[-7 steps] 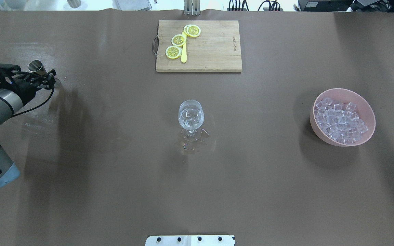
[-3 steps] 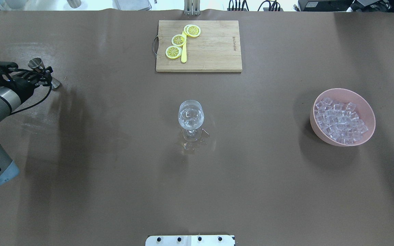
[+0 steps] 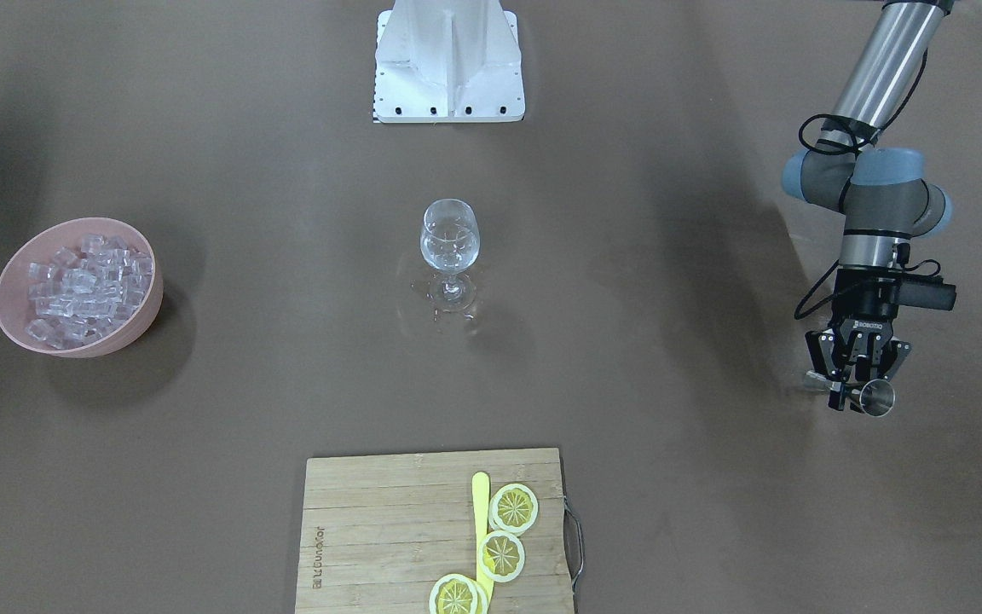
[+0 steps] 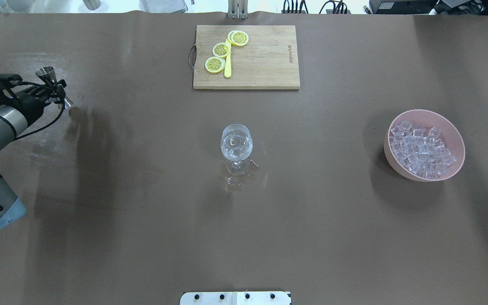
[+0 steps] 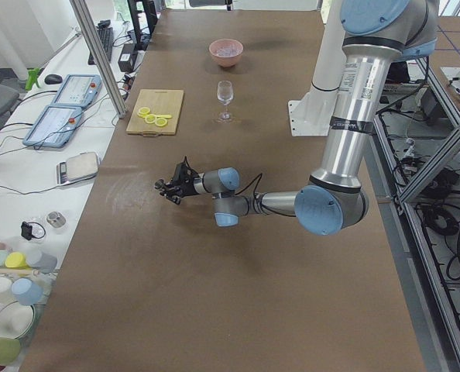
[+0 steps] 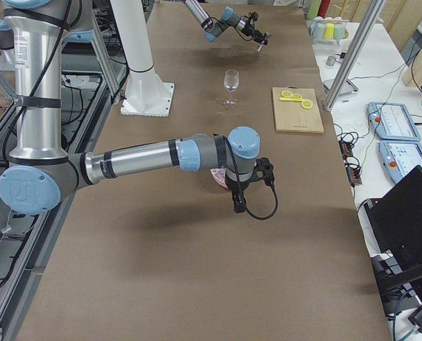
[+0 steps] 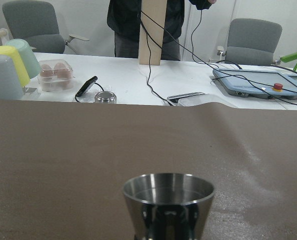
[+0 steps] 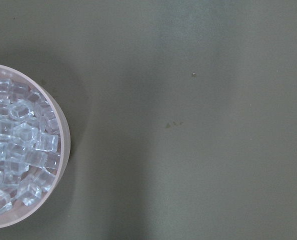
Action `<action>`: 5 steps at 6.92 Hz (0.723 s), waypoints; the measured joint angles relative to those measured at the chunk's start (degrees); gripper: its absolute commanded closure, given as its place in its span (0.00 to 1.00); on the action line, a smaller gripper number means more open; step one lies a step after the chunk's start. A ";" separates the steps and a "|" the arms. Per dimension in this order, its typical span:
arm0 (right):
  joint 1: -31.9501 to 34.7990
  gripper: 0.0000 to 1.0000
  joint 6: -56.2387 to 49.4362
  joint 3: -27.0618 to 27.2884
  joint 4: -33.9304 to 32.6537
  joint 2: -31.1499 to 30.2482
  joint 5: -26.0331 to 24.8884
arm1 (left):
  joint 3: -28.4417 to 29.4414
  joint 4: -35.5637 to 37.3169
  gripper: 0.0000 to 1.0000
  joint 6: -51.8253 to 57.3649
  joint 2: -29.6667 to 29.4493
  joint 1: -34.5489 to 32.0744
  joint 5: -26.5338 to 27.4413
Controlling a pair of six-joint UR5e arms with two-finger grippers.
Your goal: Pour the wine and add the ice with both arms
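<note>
My left gripper (image 4: 53,91) is shut on a steel jigger (image 4: 47,74) at the table's far left, held tipped on its side; it also shows in the front view (image 3: 876,396) and the left wrist view (image 7: 168,200). The wine glass (image 4: 236,144) stands at the table's middle with clear liquid in it. Ice (image 4: 422,150) fills a pink bowl (image 4: 460,140) at the right. My right gripper (image 6: 237,202) hangs over the table beside that bowl; I cannot tell whether it is open. The right wrist view shows the ice (image 8: 18,150) at its left edge.
A wet patch (image 4: 237,178) lies around the glass foot. A wooden cutting board (image 4: 265,59) with lemon slices (image 4: 220,50) and a yellow knife lies at the far side. The white base block (image 3: 450,64) is at the near edge.
The left gripper has turned the jigger from tilted toward the camera to nearly level and shifted slightly left and away. Glass and bowl have not moved.
</note>
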 measured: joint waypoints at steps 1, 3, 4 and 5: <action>0.01 0.00 0.00 -0.01 0.02 0.00 0.04 | -0.59 -0.03 1.00 -0.14 -0.09 -0.21 -0.08; 0.00 0.00 0.00 0.04 0.08 0.07 0.07 | -3.38 -0.01 1.00 2.21 -0.25 -0.80 -0.24; -0.01 0.00 0.00 0.08 0.09 0.12 0.07 | -4.94 -0.15 1.00 7.11 -0.65 -0.89 -0.30; 0.00 0.00 0.00 0.12 0.09 0.15 0.07 | -6.34 -0.39 1.00 12.32 -1.29 -0.92 -0.32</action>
